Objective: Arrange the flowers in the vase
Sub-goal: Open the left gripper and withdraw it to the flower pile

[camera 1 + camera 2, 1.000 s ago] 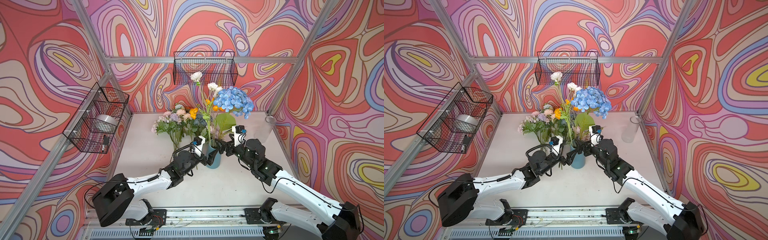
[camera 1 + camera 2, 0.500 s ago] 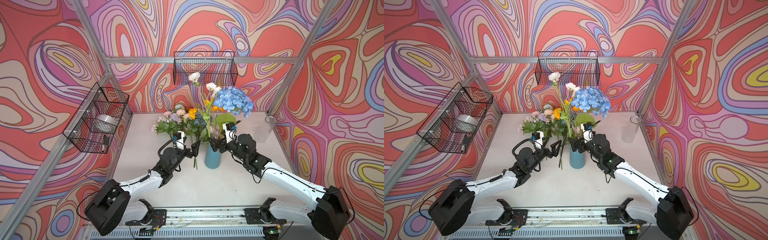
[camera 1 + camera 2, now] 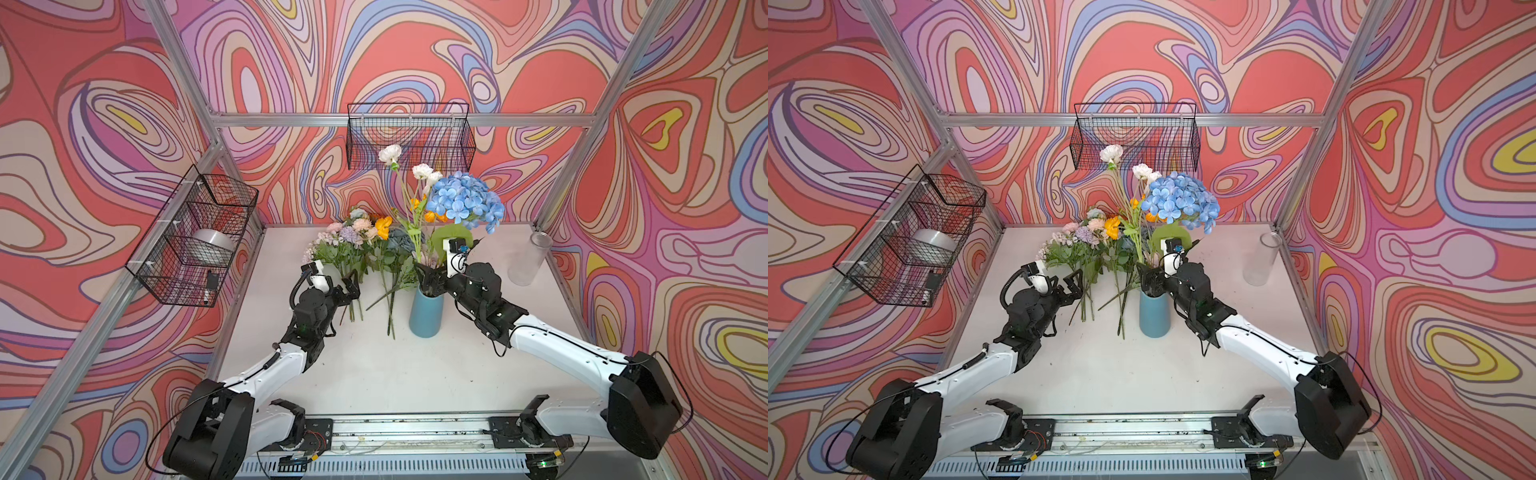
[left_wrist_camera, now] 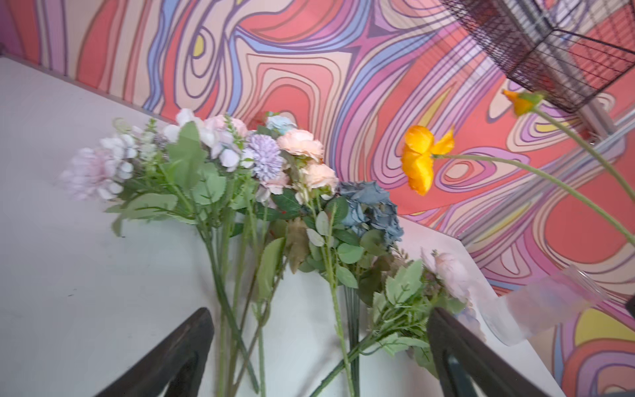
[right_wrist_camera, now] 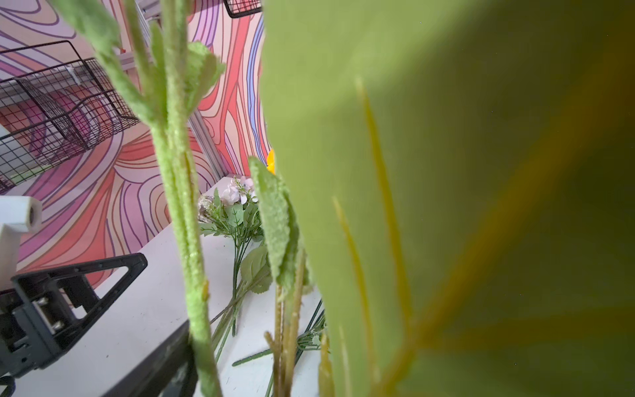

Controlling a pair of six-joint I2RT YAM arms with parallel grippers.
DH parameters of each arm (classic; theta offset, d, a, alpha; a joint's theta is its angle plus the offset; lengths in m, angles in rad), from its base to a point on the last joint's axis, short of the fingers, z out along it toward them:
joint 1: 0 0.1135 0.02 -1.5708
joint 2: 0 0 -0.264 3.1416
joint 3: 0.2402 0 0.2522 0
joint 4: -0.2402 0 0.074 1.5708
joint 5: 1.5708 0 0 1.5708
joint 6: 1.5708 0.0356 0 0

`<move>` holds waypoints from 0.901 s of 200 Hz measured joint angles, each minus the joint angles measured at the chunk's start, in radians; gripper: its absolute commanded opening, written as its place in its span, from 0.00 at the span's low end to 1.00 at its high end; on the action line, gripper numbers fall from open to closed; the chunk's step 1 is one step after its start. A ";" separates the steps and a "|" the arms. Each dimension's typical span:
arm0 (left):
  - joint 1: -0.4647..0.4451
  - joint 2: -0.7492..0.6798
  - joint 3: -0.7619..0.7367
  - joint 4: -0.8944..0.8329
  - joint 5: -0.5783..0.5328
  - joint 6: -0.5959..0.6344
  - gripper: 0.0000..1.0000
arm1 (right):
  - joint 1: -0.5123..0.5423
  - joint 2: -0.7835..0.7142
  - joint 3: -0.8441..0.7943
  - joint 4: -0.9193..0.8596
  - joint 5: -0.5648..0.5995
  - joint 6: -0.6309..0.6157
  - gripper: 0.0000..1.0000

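The vase point(image 3: 424, 311) stands on the table point(image 3: 374, 365), loose flowers point(image 3: 357, 249) lying just left of it — my left gripper point(image 3: 352, 286) at their stems, my right gripper point(image 3: 426, 278) at the vase's mouth — a jar point(image 3: 525, 259) well right.

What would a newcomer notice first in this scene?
First, the big blue hydrangea towering out of the blue vase at the middle of the table. Then the loose flowers lying flat to the vase's left, and the swirling walls all around.
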 measured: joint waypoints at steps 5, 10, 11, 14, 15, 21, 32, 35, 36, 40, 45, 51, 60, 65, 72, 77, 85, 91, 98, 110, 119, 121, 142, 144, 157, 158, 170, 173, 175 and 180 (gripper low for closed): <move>0.021 0.000 0.000 -0.012 0.009 -0.010 0.99 | 0.000 0.002 0.001 0.003 0.003 0.002 0.81; 0.040 0.000 0.000 -0.022 0.019 -0.020 0.99 | 0.000 0.003 0.001 0.005 0.008 0.002 0.79; 0.046 0.000 0.000 -0.026 0.023 -0.024 0.99 | 0.000 0.003 0.001 0.006 0.008 0.003 0.78; 0.056 0.001 0.000 -0.031 0.028 -0.028 0.99 | 0.000 0.004 0.001 0.007 0.011 0.006 0.76; 0.064 0.002 0.000 -0.033 0.033 -0.032 0.99 | 0.000 0.004 0.001 0.008 0.011 0.005 0.76; 0.084 0.004 0.000 -0.041 0.047 -0.043 0.98 | 0.000 0.005 0.001 0.011 0.016 0.010 0.72; 0.130 0.014 0.001 -0.048 0.082 -0.071 0.96 | 0.000 0.005 0.001 0.016 0.021 0.015 0.66; 0.141 0.019 0.001 -0.049 0.091 -0.080 0.95 | 0.000 0.005 0.001 0.018 0.023 0.014 0.64; 0.144 0.021 0.002 -0.049 0.093 -0.082 0.95 | 0.000 0.005 0.001 0.019 0.024 0.014 0.64; 0.160 0.028 0.002 -0.049 0.108 -0.094 0.93 | 0.000 0.005 0.001 0.021 0.024 0.020 0.62; 0.174 0.036 0.002 -0.049 0.122 -0.106 0.92 | 0.000 0.005 0.001 0.024 0.026 0.022 0.60; 0.188 0.049 0.004 -0.048 0.143 -0.121 0.89 | 0.000 0.005 0.000 0.026 0.028 0.021 0.57; 0.200 0.069 0.009 -0.048 0.175 -0.137 0.83 | 0.000 0.005 0.000 0.029 0.032 0.024 0.53; 0.203 0.081 0.015 -0.049 0.195 -0.142 0.80 | 0.000 0.005 0.000 0.030 0.032 0.024 0.52; 0.204 0.101 0.028 -0.050 0.232 -0.149 0.77 | 0.000 0.005 0.000 0.032 0.034 0.023 0.51; 0.204 0.117 0.042 -0.051 0.260 -0.153 0.76 | 0.000 0.005 0.000 0.033 0.036 0.023 0.50; 0.198 0.142 0.068 -0.048 0.304 -0.155 0.76 | 0.000 0.005 -0.001 0.035 0.039 0.024 0.49; 0.189 0.162 0.093 -0.047 0.334 -0.155 0.76 | 0.000 0.005 -0.002 0.036 0.040 0.025 0.49; 0.172 0.183 0.121 -0.047 0.364 -0.154 0.76 | 0.000 0.005 -0.002 0.037 0.040 0.025 0.47; 0.132 0.210 0.166 -0.058 0.394 -0.138 0.76 | 0.000 0.005 -0.003 0.039 0.042 0.027 0.46; 0.099 0.228 0.197 -0.071 0.403 -0.123 0.76 | 0.000 0.005 -0.003 0.040 0.043 0.029 0.44; 0.089 0.234 0.206 -0.075 0.405 -0.117 0.76 | 0.000 0.005 -0.003 0.040 0.043 0.029 0.43; 0.019 0.294 0.269 -0.100 0.408 -0.086 0.75 | 0.000 0.005 -0.003 0.040 0.043 0.033 0.39; 0.016 0.299 0.273 -0.102 0.408 -0.084 0.75 | 0.000 0.005 -0.003 0.041 0.043 0.034 0.38; -0.007 0.353 0.308 -0.116 0.408 -0.072 0.74 | 0.000 0.005 -0.003 0.040 0.043 0.037 0.35; -0.008 0.359 0.312 -0.117 0.408 -0.072 0.75 | 0.000 0.005 -0.003 0.040 0.042 0.037 0.34; -0.019 0.413 0.342 -0.129 0.405 -0.064 0.73 | 0.000 0.005 -0.003 0.040 0.041 0.040 0.34; -0.020 0.425 0.350 -0.133 0.405 -0.061 0.73 | 0.000 0.005 -0.003 0.040 0.040 0.040 0.34; -0.021 0.433 0.354 -0.137 0.404 -0.060 0.73 | 0.000 0.005 -0.003 0.040 0.041 0.042 0.33; -0.025 0.453 0.368 -0.145 0.404 -0.057 0.71 | 0.000 0.005 -0.003 0.040 0.040 0.042 0.33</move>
